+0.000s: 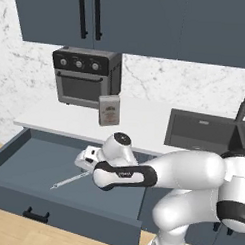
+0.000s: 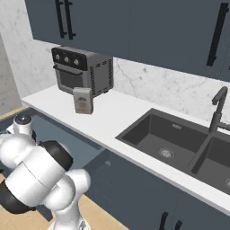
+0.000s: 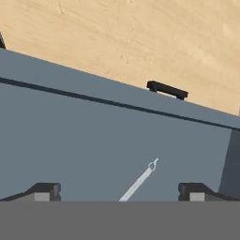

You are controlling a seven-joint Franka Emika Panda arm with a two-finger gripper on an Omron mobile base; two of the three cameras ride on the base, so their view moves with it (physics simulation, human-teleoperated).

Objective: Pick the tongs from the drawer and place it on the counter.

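Drawer (image 1: pixel 23 161) pulled out, exposing tongs (image 1: pixel 67 181) flat on floor. Claw (image 3: pixel 119 193) spread wide, empty, poised above; tongs between fingers, ready for descent. Counter (image 1: pixel 139 120) behind claw awaits placement.

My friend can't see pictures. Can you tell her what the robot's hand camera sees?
Thin silvery tongs lie on the floor of the open slate-blue drawer, between the two dark fingertips of the open gripper. Beyond the drawer's front edge is its short black handle, and past that a pale wooden floor.
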